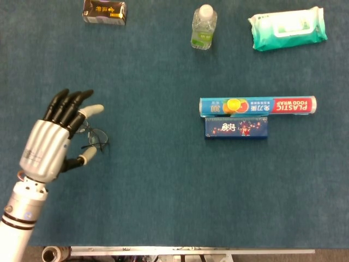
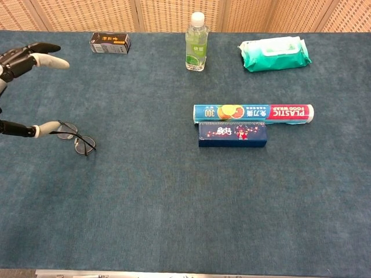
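Spread across both views: a table (image 1: 163,191) covered in dark teal cloth with a fine, felt-like nap. Behind it, only in the chest view, a woven tan wall panel (image 2: 87,14).

Upper right of the frame: a soft, pillow-shaped pack of wipes (image 1: 287,27) in teal and white plastic, flat lid on top. Right of centre: a long, glossy box of plastic wrap (image 1: 257,106), blue at one end and red at the other, lying lengthwise. Touching its near side, a shorter dark blue box (image 1: 236,127) with small printed figures. Top centre: a clear plastic bottle (image 1: 204,27), upright, white cap, green label; contents not plain to see. Seen from above in the head view, in full side profile in the chest view (image 2: 196,41). Upper left: a small dark carton (image 1: 104,11) with gold print.

Lower left in the head view: the left hand (image 1: 52,139), silver metal back, black fingers with pale tips, fingers apart and holding nothing, hovering just left of the glasses (image 1: 95,138). Thin dark wire frames, round lenses, lying flat on the cloth at left of centre. In the chest view only fingertips showing at the left edge, the thumb tip beside the glasses (image 2: 75,138); touching or not, hard to tell. Right hand out of sight in both views.
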You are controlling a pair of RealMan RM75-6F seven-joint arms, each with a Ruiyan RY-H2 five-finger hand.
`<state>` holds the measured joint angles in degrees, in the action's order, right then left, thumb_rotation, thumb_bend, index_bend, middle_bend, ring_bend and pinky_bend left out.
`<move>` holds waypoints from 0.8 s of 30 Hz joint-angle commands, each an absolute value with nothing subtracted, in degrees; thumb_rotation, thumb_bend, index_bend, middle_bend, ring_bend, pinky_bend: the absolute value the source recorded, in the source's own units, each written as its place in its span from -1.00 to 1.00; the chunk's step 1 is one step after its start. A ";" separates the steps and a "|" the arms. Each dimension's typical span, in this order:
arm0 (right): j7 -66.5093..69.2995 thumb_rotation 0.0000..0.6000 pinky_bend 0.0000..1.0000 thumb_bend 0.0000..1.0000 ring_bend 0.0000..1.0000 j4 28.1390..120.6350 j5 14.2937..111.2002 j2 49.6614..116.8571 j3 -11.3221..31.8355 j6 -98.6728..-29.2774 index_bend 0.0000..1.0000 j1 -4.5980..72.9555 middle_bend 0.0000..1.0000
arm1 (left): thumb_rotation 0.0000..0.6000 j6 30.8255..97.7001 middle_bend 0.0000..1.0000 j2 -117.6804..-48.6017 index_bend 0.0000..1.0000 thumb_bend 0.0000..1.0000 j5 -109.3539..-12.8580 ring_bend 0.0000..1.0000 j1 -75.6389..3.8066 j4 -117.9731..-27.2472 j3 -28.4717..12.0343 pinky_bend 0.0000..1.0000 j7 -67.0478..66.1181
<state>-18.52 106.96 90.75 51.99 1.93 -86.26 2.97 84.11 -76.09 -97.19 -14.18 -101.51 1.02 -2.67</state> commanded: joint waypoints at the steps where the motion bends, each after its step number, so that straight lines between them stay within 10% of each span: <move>1: -18.36 1.00 -0.40 -0.91 -0.64 107.05 90.77 51.90 1.95 -86.35 -0.53 2.93 -0.58 | 1.00 83.20 -0.78 -77.82 -0.56 -0.66 -96.87 -0.80 -14.27 -100.38 1.13 -0.90 -3.25; 24: -18.00 1.00 -0.40 -0.91 -0.65 107.54 90.82 51.21 1.95 -86.66 -0.53 2.60 -0.58 | 1.00 79.94 -0.79 -84.92 -0.56 -0.66 -91.41 -0.80 -15.68 -91.33 -1.89 -0.90 -5.36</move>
<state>-18.00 107.54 90.82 51.21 1.95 -86.65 2.60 79.94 -84.39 -91.84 -15.53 -92.14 -1.43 -4.89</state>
